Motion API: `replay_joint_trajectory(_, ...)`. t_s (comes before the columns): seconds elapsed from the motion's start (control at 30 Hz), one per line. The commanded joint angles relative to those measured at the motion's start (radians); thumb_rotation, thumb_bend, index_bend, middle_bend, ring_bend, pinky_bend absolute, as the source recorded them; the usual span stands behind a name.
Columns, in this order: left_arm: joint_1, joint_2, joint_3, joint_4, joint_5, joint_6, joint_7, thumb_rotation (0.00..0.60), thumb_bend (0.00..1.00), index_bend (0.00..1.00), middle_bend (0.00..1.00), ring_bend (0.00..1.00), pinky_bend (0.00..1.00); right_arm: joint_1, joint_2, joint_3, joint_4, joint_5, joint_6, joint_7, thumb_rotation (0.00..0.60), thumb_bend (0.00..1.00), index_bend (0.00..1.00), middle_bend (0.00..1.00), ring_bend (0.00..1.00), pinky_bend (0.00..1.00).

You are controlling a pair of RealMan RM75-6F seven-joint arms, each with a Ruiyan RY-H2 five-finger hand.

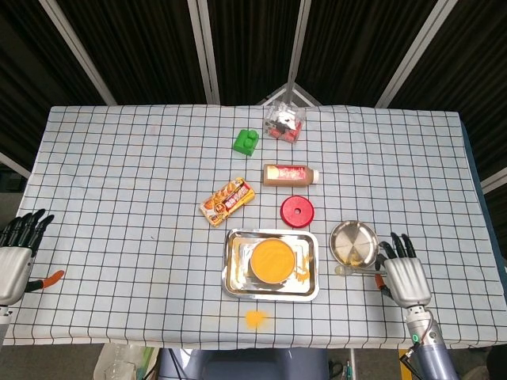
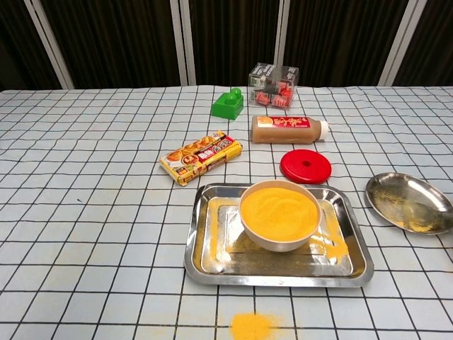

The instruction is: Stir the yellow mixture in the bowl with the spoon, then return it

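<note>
I see my right robot hand (image 1: 405,275) at the surface's (image 1: 119,182) near right edge, pinching the spoon's (image 1: 354,270) handle; its bowl end sits at the near rim of the steel dish (image 1: 354,242). The bowl (image 2: 279,214) of yellow mixture stands in the tray (image 2: 205,265) (some powder spilled in front). My left robot hand (image 1: 16,255) holds nothing, fingers apart, off the left edge.
</note>
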Motion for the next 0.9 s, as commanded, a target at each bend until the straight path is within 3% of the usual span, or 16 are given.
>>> replay_joint_trajectory(0.03, -0.003, 0.002, 0.002, 0.003, 0.005, -0.002, -0.003, 0.6, 0.0, 0.0, 0.0, 0.0, 0.0, 0.025, 0.01, 0.033, -0.046, 0.036, -0.007, -0.05, 0.6, 0.49, 0.6, 0.25, 0.0, 0.0)
replay_joint_trajectory(0.33, -0.012, 0.012, 0.005, 0.001, 0.004, -0.023, -0.028, 0.6, 0.0, 0.0, 0.0, 0.0, 0.0, 0.095, -0.042, 0.085, -0.13, 0.171, -0.04, -0.233, 0.6, 0.49, 0.6, 0.25, 0.0, 0.0)
replay_joint_trajectory(0.9, -0.015, 0.038, 0.009, -0.03, -0.015, -0.053, -0.11, 0.6, 0.0, 0.0, 0.0, 0.0, 0.0, 0.195, -0.263, 0.074, -0.124, 0.27, 0.013, -0.519, 0.6, 0.49, 0.6, 0.25, 0.0, 0.0)
